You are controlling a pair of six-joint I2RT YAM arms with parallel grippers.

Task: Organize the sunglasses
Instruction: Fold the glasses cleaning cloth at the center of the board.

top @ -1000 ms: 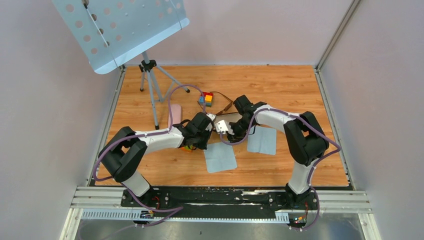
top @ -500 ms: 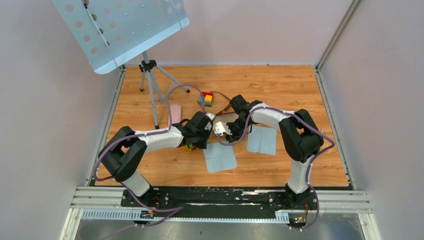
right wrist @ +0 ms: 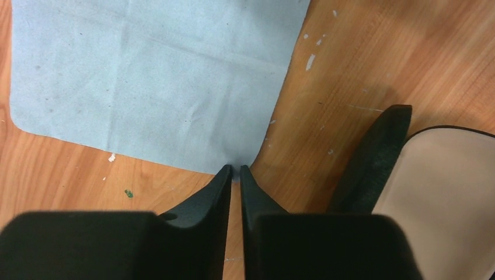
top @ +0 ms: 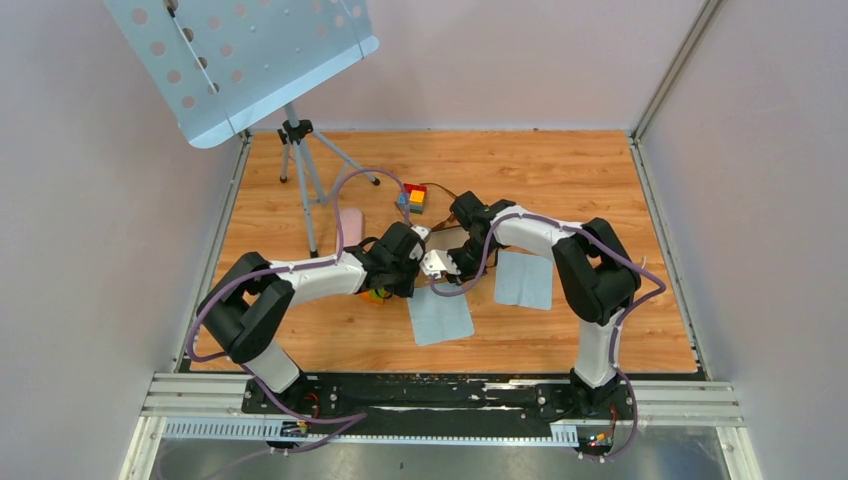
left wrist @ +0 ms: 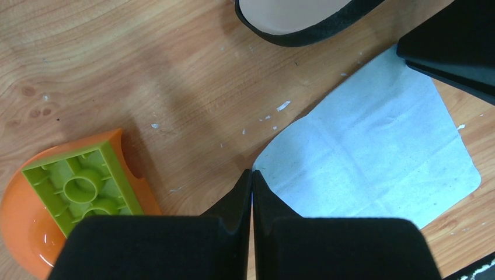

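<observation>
On the bench (top: 600, 170), a green brick (left wrist: 82, 186) on an orange piece lies just left of the left fingers (left wrist: 236, 201). These are pressed together, tips at the corner of a pale blue cloth (left wrist: 373, 146). Of the sunglasses (top: 445, 192) only a thin brown arm and part of the thicker brown front show, near the coloured blocks (top: 412, 197); the rest is hidden. The right fingers (right wrist: 213, 195) are nearly shut at a cloth corner, with the open black case (right wrist: 379, 157) just beside them.
</observation>
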